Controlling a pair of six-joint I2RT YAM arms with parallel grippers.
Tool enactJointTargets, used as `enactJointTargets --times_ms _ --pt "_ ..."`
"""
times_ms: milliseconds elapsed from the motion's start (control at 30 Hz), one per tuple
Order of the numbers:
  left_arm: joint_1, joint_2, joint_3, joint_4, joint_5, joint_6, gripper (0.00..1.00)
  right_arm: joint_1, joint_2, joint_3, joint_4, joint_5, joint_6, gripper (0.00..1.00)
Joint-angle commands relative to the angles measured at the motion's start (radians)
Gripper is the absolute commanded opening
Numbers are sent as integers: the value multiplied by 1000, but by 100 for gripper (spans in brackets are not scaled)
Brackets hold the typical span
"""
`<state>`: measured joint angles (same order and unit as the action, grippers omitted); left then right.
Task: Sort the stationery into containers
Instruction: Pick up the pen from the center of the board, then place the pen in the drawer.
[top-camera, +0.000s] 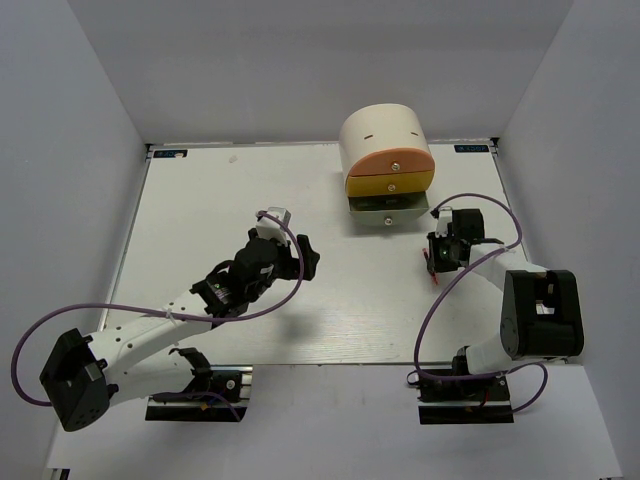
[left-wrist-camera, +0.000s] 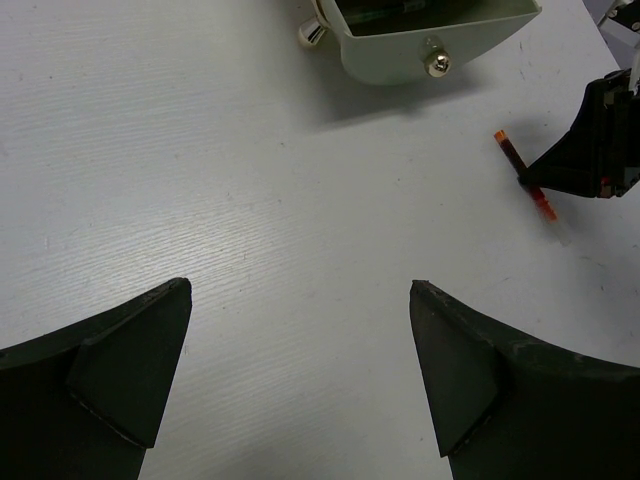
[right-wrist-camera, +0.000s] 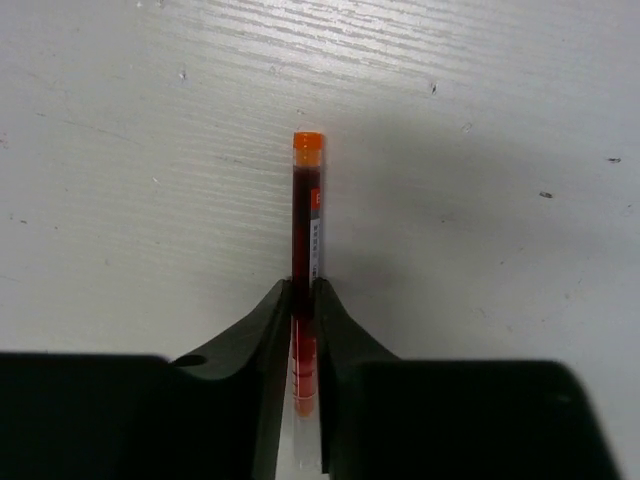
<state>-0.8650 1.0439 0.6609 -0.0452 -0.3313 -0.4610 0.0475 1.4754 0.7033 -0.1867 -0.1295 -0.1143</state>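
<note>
Your thin red pen with the orange cap is pinched in the right gripper. The black fingers are clamped on its lower half, and the cap end points to 12 o'clock in the right wrist view. About half the barrel sticks out past the fingertips. The pen sits low over the white worktop with its shadow close beside it. I can't tell you whether it's touching or just lifted.

In the top view the right gripper is at roughly 5 o'clock from the cream half-cylinder desk unit, near it but not touching. The unit sits at the far edge of the worktop. Its orange drawer front is on top and looks pushed in. The yellow drawer front is below that. The pale green drawer at the bottom is pulled out toward the arms. The left wrist view shows that drawer at 12 o'clock with a round metal knob on its front. Its contents are too cropped to read.

Your left gripper is spread wide and holds nothing, with bare worktop between the fingers. In the top view it is at about 9 o'clock from the right gripper and well apart from it. It's at about 7 o'clock from the desk unit. From the left wrist camera you see the pen at 2 o'clock.
</note>
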Motion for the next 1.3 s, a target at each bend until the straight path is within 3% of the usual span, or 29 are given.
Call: enactJointTargets --times_ms 0,133,333,500,600,700,867,1067,1267 --pt "4 -7 3 2 -15 1 100 5 4 10 -49 -21 -1 15" --pt "4 -7 3 2 -15 1 100 -1 -27 39 -121 -131 -59 0" --pt "4 4 3 31 3 1 100 -1 -185 96 -287 -450 -271 0" --pt "4 25 3 51 12 10 100 2 -208 232 -398 -738 -497 0" --pt "4 25 3 51 12 19 100 9 -195 295 -358 -789 -570 0" --pt "4 25 3 51 12 19 100 23 -149 349 -278 -760 -637 0" --pt "4 25 3 51 12 19 100 48 41 579 -244 -711 -777 0" --pt "4 16 3 42 3 19 100 90 184 766 -269 -642 -1059 0" --pt "4 7 -6 42 3 19 100 112 309 886 -459 -627 -1332 0"
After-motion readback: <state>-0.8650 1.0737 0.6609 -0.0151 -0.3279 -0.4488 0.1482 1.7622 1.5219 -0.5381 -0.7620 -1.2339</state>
